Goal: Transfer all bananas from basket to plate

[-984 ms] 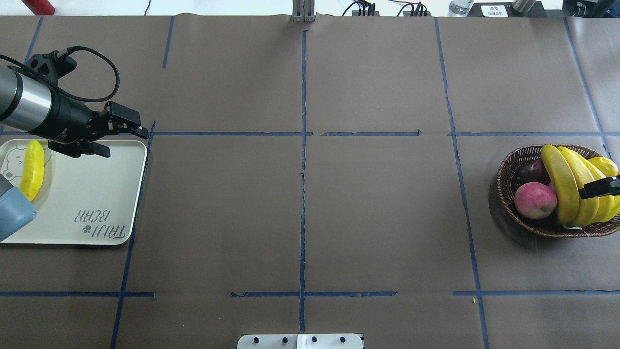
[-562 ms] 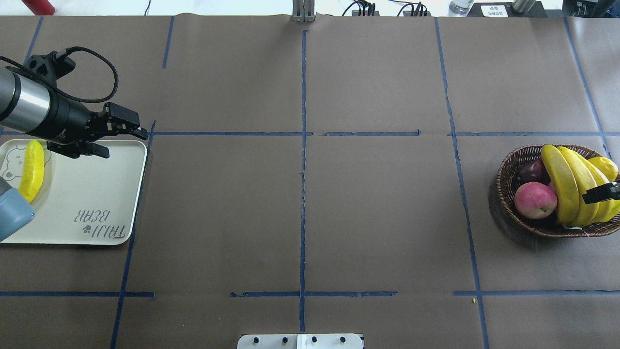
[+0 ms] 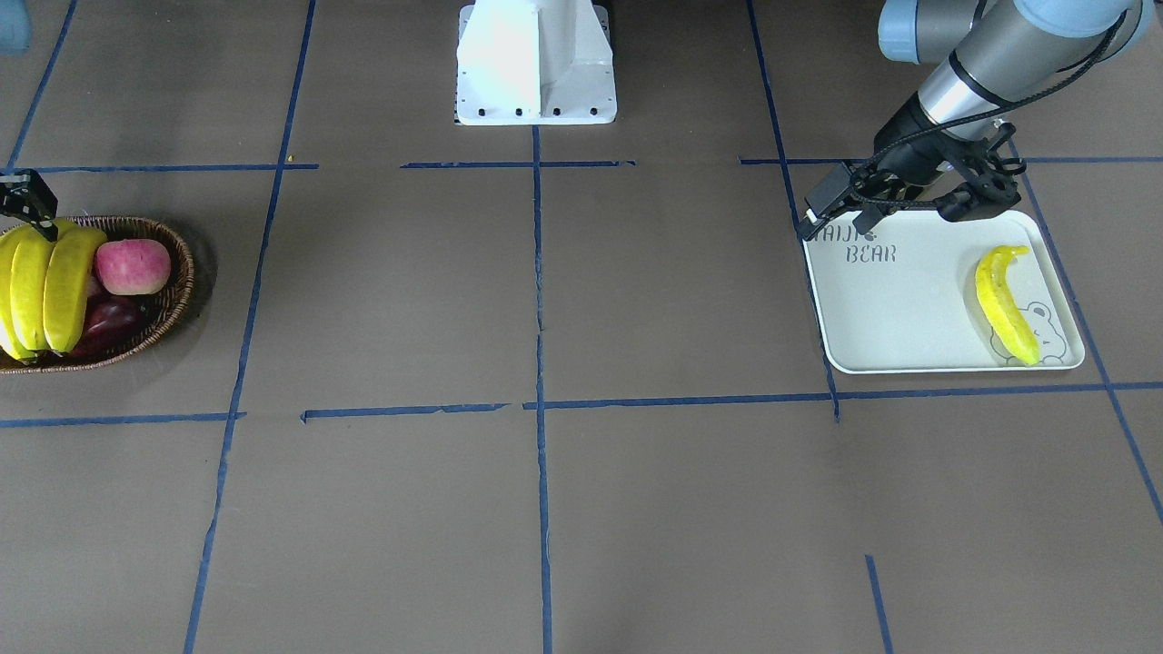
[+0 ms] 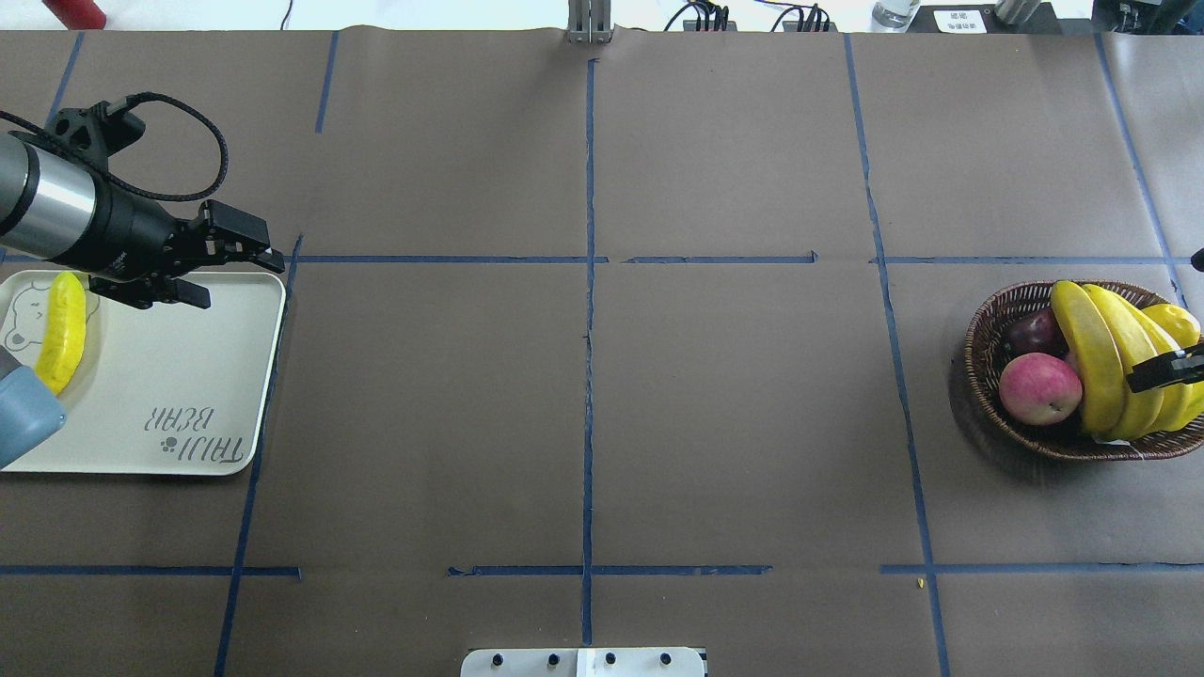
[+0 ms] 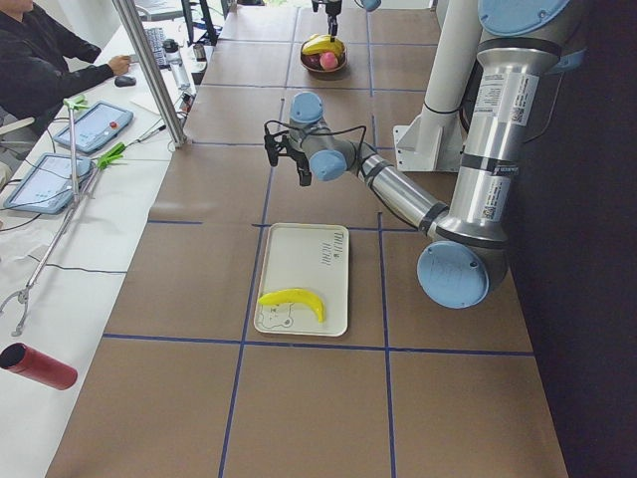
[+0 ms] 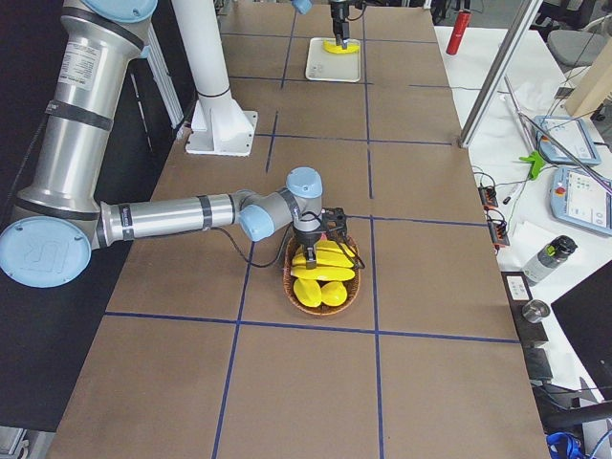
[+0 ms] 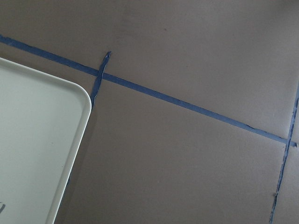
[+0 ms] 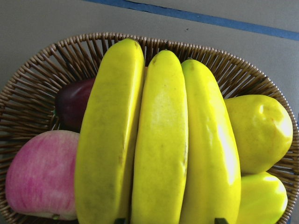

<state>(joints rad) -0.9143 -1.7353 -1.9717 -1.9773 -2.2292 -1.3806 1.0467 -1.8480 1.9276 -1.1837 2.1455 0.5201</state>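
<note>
Yellow count first: how many bananas are in the basket?

Three bananas [image 8: 159,140], side by side and touching, in the basket [image 4: 983,329] at the right end of the desk [image 4: 583,423]. They lie over a pink apple [image 4: 1039,387] and a dark fruit [image 4: 1033,331]. A fourth banana [image 4: 61,329] lies on the plate [image 4: 160,367], well apart at the left end.

And your end effectors?

My right end effector [image 8: 170,220] hangs just above the three, jaws wide, holding nothing. On its wrist camera I see both tips at the bottom edge, bracketing the middle banana and part of the one beside it. My left end effector [image 4: 246,282] hovers over the plate's far corner, jaws apart, empty.

Which step are you on?

I'd call it the second pick: one of four delivered, grasp not yet made.

What does the next move need?

I think I must single out one banana. They are packed tight, so I'd centre the jaws across one, come down, close, then lift straight up so the neighbours and the apple aren't dragged along. After that it's a long carry. My guess is a hand-over to the left end effector mid-desk.
</note>
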